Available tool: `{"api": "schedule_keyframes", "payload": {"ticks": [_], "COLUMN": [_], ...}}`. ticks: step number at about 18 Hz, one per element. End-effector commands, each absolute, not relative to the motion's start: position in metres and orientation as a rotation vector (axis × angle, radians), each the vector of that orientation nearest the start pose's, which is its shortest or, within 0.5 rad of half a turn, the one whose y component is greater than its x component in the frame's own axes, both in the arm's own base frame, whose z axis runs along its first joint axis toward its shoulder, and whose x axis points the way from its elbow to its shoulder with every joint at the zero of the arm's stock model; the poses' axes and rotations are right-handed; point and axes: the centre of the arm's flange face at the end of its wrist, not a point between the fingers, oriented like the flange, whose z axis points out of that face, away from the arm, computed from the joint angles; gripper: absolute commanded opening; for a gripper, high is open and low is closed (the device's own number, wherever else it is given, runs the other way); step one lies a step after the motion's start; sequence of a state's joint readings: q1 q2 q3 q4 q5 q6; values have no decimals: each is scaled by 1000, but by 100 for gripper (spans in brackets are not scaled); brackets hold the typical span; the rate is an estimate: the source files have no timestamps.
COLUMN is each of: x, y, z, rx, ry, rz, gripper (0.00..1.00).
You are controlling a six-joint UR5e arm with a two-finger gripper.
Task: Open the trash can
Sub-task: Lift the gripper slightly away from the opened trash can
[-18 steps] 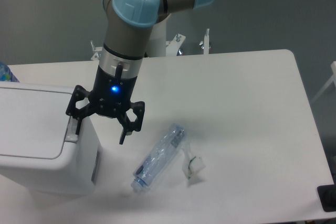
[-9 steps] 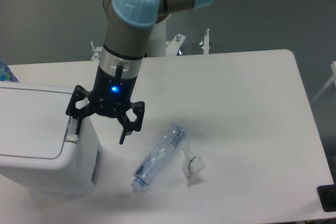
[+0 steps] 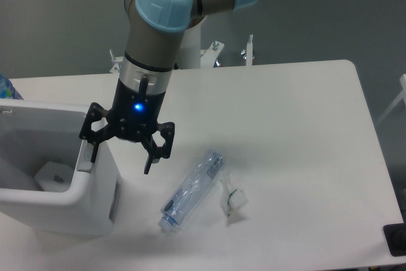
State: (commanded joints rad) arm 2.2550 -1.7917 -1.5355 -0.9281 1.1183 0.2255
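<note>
While gripper (image 3: pixel 120 158) spreads, trash can (image 3: pixel 95 204) beneath

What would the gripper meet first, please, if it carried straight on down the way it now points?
Probably the trash can: the gripper points down with open jaws, one finger over the can's right rim by the grey tab, the other beyond the wall over the table. Depth is uncertain.

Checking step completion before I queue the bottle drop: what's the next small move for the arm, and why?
Probably lift the pincer straight up off the trash can. The can already stands open: its hollow inside shows where a lid would sit. One open finger rests at the grey push tab on the rim, so pressing further gains nothing. The crushed bottle lies apart on the table.
</note>
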Motion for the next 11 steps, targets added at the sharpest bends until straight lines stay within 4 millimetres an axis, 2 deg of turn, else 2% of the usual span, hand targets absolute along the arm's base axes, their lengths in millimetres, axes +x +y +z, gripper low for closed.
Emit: {"api": "schedule_keyframes", "payload": {"ticks": [6,11], "x": [-253,-300], "y": [582,560], "z": [477,475], "rx": [-2478,-2485], "ry": [-431,-506], "rz": [-246,-108], "gripper": [100,100]}}
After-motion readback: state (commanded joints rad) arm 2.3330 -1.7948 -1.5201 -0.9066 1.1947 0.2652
